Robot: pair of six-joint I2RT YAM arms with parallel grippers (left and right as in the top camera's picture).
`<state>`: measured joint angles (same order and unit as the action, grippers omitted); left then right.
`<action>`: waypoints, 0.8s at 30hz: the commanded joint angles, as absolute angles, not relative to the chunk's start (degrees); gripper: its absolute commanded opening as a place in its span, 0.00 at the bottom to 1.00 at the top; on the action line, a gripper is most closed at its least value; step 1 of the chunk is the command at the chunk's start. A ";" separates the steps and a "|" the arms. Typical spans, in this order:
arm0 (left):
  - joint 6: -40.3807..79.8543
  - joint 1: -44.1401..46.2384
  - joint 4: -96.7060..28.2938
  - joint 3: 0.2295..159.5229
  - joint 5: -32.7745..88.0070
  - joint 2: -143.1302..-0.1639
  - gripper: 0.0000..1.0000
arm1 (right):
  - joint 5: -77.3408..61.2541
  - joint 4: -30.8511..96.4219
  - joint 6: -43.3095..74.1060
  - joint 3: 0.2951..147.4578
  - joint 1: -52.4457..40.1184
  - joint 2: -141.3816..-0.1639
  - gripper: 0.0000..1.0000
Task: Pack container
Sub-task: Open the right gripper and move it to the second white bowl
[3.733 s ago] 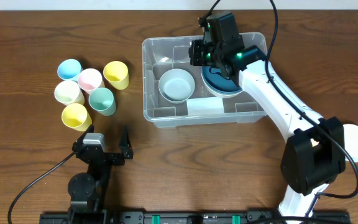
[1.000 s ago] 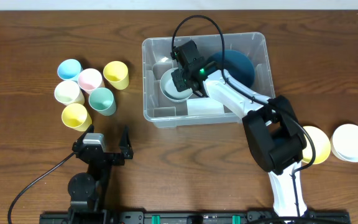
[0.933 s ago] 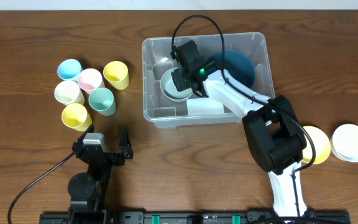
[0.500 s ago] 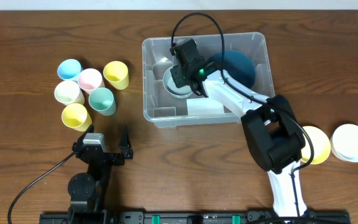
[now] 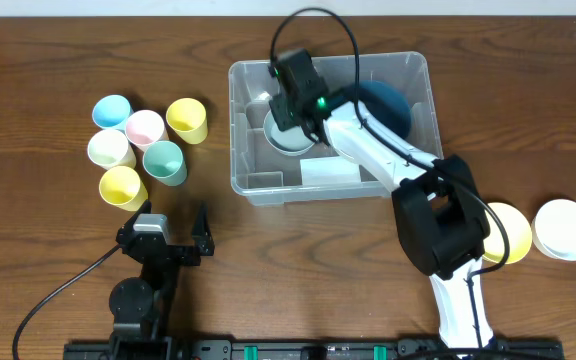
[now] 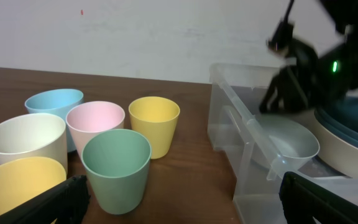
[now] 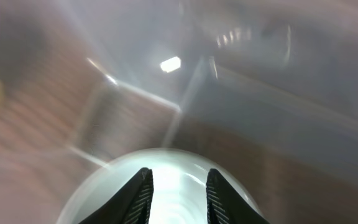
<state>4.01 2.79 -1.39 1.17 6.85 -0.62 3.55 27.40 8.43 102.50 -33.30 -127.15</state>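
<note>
The container (image 5: 258,185) sits at the middle of the table's far edge, and the right gripper (image 7: 178,190) hangs inside its left half, directly over a pale bowl (image 5: 293,143). That bowl rests upright on the container's floor. In the right half, a dark teal bowl (image 5: 383,105) leans tilted against the far wall. A white label (image 5: 328,172) shows near the front wall.

In the blurred right wrist view, the right gripper's 2 fingers (image 7: 140,193) stand a little apart, with only the bowl's pale inside seen in the gap. Nothing is gripped, and contact with the bowl cannot be told.

The left gripper (image 5: 173,232) is spread wide and empty, near the table's front edge, well apart from the container.

Toward the left edge stand 6 cups: blue (image 5: 111,110), pink (image 5: 145,128), yellow (image 5: 186,120), white (image 5: 110,150), green (image 5: 164,162) and another yellow (image 5: 123,186). By the right edge lie a yellow bowl (image 5: 508,235) and a white bowl (image 5: 568,228).
</note>
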 commanded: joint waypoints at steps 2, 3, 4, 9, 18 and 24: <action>3.03 2.92 -3.44 0.23 7.27 -0.30 0.98 | 1.23 34.22 6.35 113.67 -34.87 -127.83 0.31; 3.03 2.92 -3.44 0.23 7.27 -0.30 0.98 | 1.21 36.91 6.39 116.33 -34.96 -127.81 0.31; 3.03 2.92 -3.44 0.23 7.27 -0.30 0.98 | 1.26 39.66 6.76 118.78 -34.94 -127.79 0.32; 3.03 2.92 -3.44 0.23 7.27 -0.30 0.98 | 1.48 55.24 13.50 131.17 -33.15 -126.91 0.41; 3.03 2.92 -3.44 0.23 7.27 -0.30 0.98 | 1.50 77.38 24.01 139.15 -21.89 -120.68 0.45; 3.03 2.92 -3.44 0.23 7.27 -0.30 0.98 | 1.48 90.65 27.42 139.13 -10.76 -118.67 0.46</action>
<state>4.01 2.79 -1.39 1.17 6.85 -0.62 1.13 87.77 23.75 138.02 -15.00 -120.68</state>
